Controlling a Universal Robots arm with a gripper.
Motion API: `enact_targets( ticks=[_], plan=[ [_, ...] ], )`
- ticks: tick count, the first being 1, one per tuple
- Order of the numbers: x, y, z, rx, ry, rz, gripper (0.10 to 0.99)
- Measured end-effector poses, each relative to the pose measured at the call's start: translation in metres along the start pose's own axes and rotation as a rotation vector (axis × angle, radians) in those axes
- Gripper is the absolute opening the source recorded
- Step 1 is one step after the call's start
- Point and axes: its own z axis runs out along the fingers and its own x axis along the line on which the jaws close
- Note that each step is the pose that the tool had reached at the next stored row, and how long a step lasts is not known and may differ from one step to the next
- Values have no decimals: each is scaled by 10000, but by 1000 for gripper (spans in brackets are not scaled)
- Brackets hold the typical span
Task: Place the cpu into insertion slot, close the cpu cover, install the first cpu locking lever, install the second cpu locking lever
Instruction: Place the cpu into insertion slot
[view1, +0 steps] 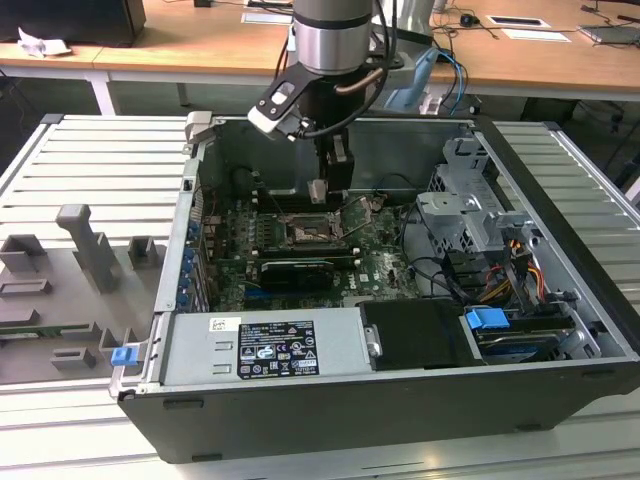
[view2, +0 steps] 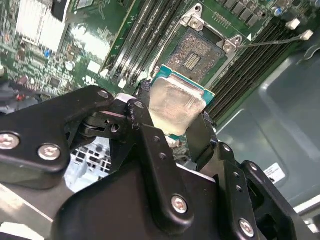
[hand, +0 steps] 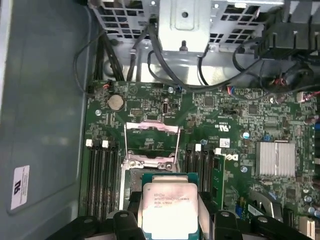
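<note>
My gripper (view2: 172, 120): matt black fingers, shiny metal screws. Small flat square cpu (view2: 175, 102): smooth, dull-silver metal face on green board. Square dark insertion slot (view2: 197, 52): grainy bed, bright grey metal rim. Green circuit board (hand: 235, 130): glossy.

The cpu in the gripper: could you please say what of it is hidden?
- Underside of the cpu: faces away in both wrist views.
- Its near edge, first wrist view: behind the gripper and cut off by the picture edge.
- Two sides, second wrist view: under the fingers.

bare insertion slot (view2: 200, 55) between memory slots (view2: 142, 37)
</note>
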Motion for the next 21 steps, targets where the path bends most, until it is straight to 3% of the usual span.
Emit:
enact_targets(
  ticks=[2,6,9,13,21],
  plan=[
    [13,-31,88,0,-11,111,529],
    [28,-64,159,0,-11,122,529],
    [50,-152,252,1,-12,126,529],
    [59,-176,354,0,-11,124,529],
    [58,-184,426,1,-19,125,529]
  ],
)
